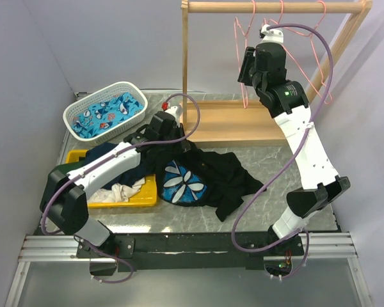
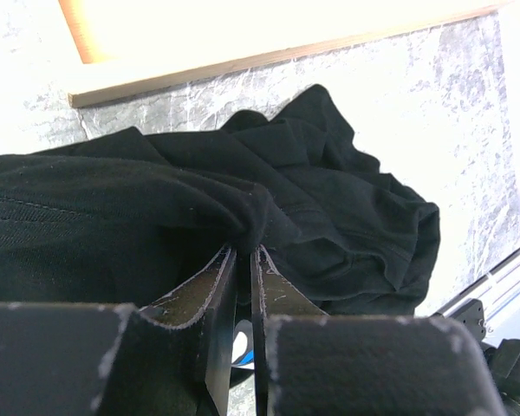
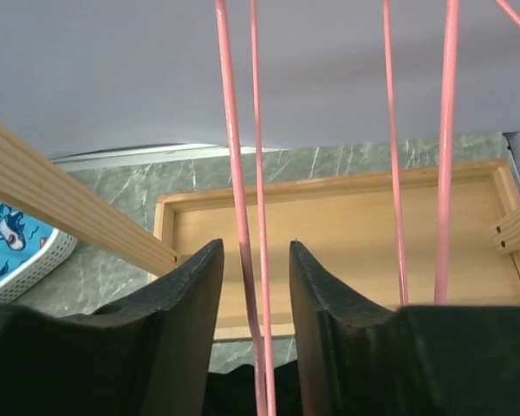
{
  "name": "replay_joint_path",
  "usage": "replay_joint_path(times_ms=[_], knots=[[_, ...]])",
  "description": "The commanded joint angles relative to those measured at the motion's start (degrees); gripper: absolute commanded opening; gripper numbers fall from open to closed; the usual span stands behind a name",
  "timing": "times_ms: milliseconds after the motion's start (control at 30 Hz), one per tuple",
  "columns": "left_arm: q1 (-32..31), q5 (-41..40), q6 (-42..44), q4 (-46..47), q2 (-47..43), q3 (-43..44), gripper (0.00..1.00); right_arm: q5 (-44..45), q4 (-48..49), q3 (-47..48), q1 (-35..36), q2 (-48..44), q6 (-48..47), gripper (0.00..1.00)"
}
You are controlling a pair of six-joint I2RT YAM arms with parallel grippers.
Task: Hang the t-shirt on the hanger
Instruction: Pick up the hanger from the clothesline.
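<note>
- Pinching a fold of the black t-shirt (image 2: 329,199), the left gripper (image 2: 245,251) has its fingers pressed together on the cloth. The hold looks meant to lift the garment off the tabletop.
- The t-shirt lies crumpled at the middle of the table, toward the near edge, its blue-and-white print (image 1: 184,183) facing up. It is well apart from the hanger (image 3: 234,173).
- The yellow tray (image 1: 125,201) at the near-left corner holds a white cloth (image 1: 123,190). Dark garments (image 1: 101,151) spill over its far rim.
- The white basket (image 1: 73,115) at the far-left corner holds a blue fish-print cloth (image 1: 105,114).
- The wooden rack (image 1: 230,125) stands along the far edge, right of centre. Its rail carries the hanger and other pink hangers (image 3: 446,156).
- The right gripper (image 3: 256,260), up at the rail, has its fingers apart astride the hanger's wires without clamping them. This is judged to be a reach to take the hanger down.
</note>
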Motion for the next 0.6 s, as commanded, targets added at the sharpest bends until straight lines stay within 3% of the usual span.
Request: replay_joint_path(times_ms=[0,100,333,400,467,500,567], knots=[[0.0,-1.1,0.6,1.0,-3.4,-0.2,0.16,1.0,4.0,-0.4,0.0,1.7,-3.3,0.43],[0.0,-1.5,0.7,1.1,-4.1,-0.7,0.16,1.2,4.4,0.8,0.0,2.3,-4.0,0.37],[-0.1,-2.1,1.0,0.6,-5.5,-1.1,0.17,1.4,2.7,5.7,-0.3,5.6,-5.8,0.33],[0.0,-2.3,1.3,0.6,-6.1,-1.1,0.17,1.2,2.8,6.2,-0.7,6.1,-6.1,0.22],[0.0,-2.6,1.4,0.3,-6.3,-1.1,0.17,1.0,2.4,6.9,-0.7,6.5,-6.6,0.05],[-0.1,-2.7,1.6,0.2,-6.4,-1.1,0.17,1.1,2.2,7.6,-0.7,6.7,-6.7,0.0],[0.0,-2.8,1.6,0.2,-6.8,-0.8,0.17,1.1,2.2,7.9,-0.7,6.4,-7.4,0.0]])
